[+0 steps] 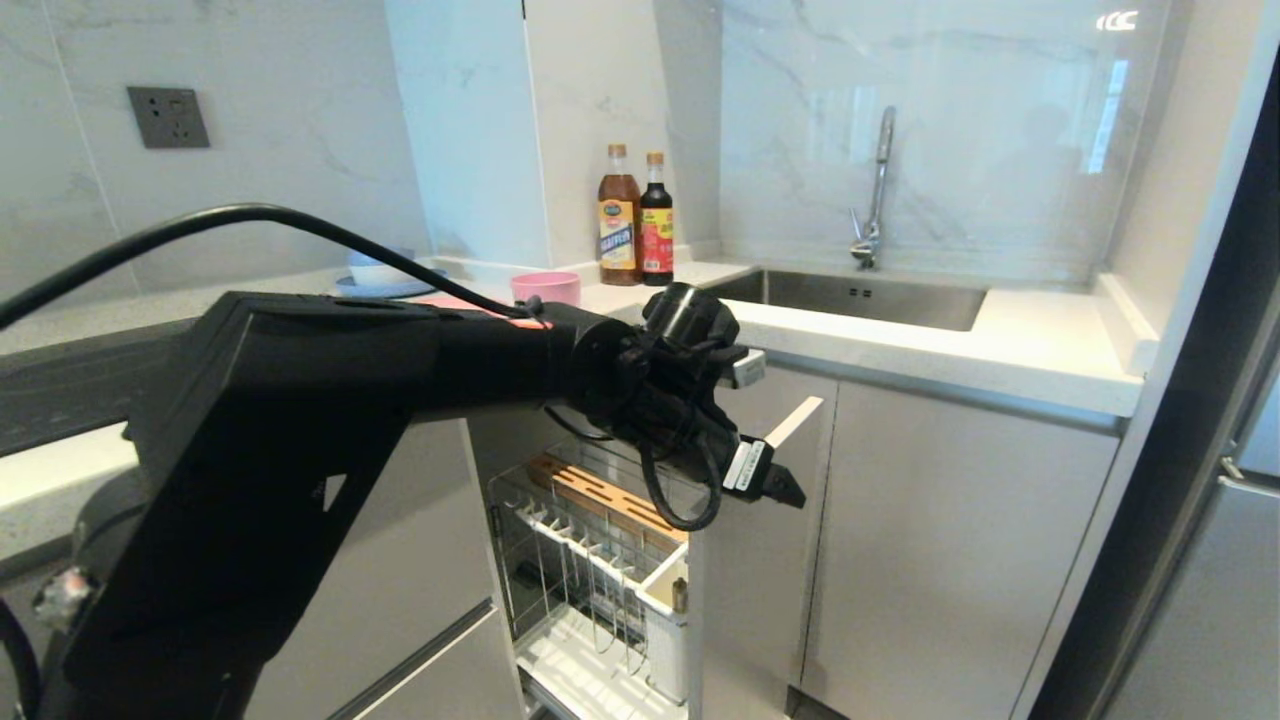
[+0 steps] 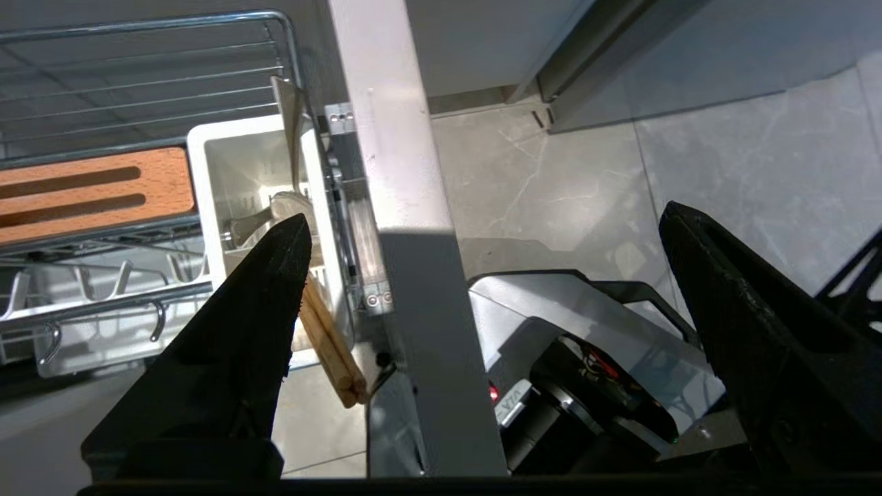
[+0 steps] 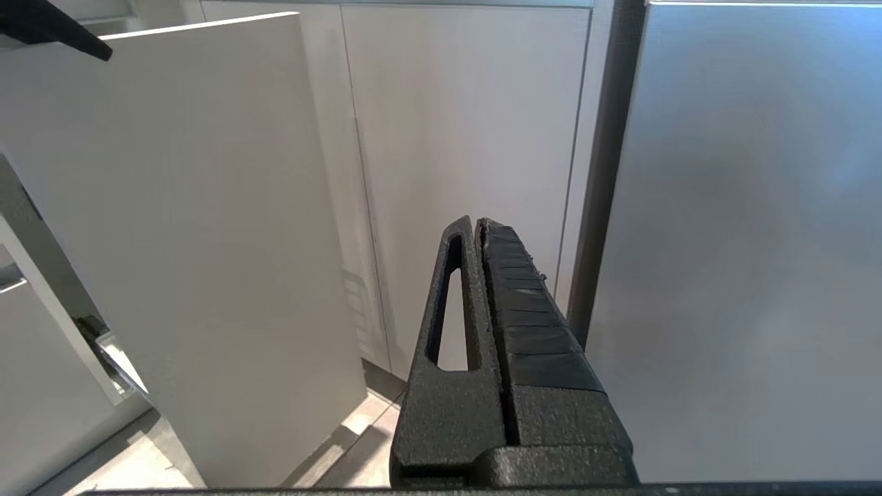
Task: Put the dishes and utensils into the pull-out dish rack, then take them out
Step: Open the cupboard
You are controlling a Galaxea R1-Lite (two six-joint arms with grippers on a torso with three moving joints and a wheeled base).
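Note:
The pull-out dish rack (image 1: 600, 560) stands drawn out under the counter, with its wood strip (image 2: 89, 193) and pale grey front panel (image 2: 393, 172). Wooden chopsticks (image 2: 334, 351) lean in its white utensil box (image 2: 207, 179), beside a silver utensil (image 2: 275, 207). My left gripper (image 2: 486, 213) hovers open and empty above the front panel, one finger (image 2: 262, 310) over the box. In the head view the left gripper (image 1: 780, 485) sits over the rack's front end. A pink bowl (image 1: 546, 288) rests on the counter; a pink plate edge (image 1: 470, 303) peeks out behind my arm. My right gripper (image 3: 477, 224) is shut, parked low.
Two sauce bottles (image 1: 636, 218) stand at the counter's back. A sink (image 1: 860, 300) with a faucet (image 1: 875, 190) lies to the right. A blue plate with a bowl (image 1: 385, 275) sits at the back left. Closed cabinet doors (image 3: 468, 138) face the right gripper. My base (image 2: 586, 358) is below.

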